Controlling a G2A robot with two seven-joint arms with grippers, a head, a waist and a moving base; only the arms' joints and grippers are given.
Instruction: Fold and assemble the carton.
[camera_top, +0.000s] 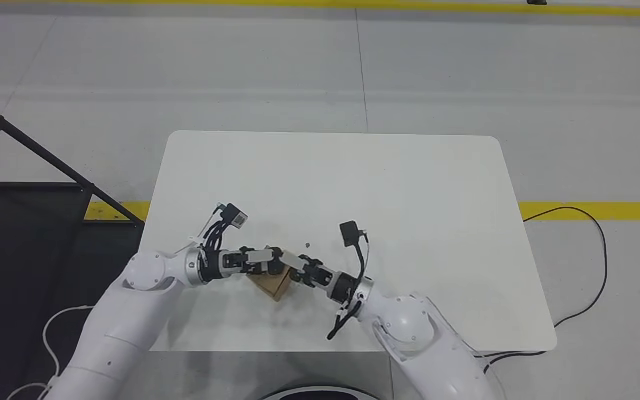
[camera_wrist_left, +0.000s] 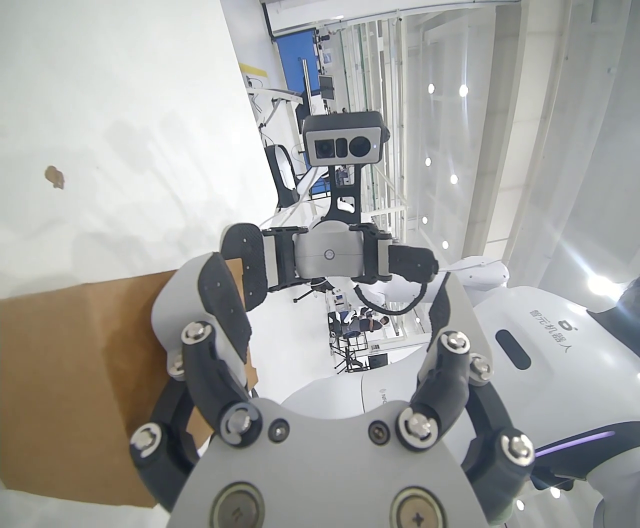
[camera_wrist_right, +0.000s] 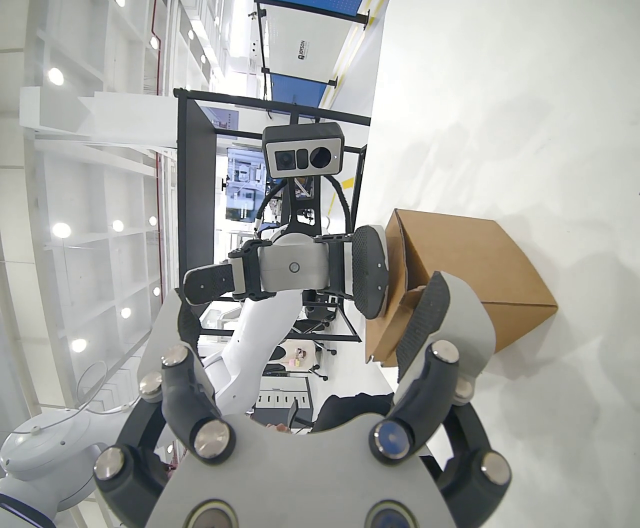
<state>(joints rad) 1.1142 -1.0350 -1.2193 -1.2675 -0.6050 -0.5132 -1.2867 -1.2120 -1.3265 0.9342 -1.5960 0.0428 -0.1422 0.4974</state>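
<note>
"White table (camera_top: 400, 180), pale grey floor beyond it. Where's the carton?"

"Near the table's front edge. The brown carton (camera_wrist_right: 465, 260) rests on the table just outside the fingers of both grippers, its open end turned toward them."

"How does the left gripper stand?"

"The left gripper (camera_wrist_left: 330, 280) is spread wide, with nothing in the gap. One of its fingers (camera_wrist_left: 225, 300) sits at the carton's open end, and a flap edge shows just past the pad."

"And the right one?"

"The right gripper (camera_wrist_right: 310, 300) faces the left one, fingertips close together. It is also spread wide and holds nothing. Its finger (camera_wrist_right: 430, 320) on the carton's side overlaps the same flap — whether it touches, I cannot tell."

"Anything else on the surface?"

"One small brown scrap (camera_wrist_left: 55, 177) — well apart from the fingers."
</note>
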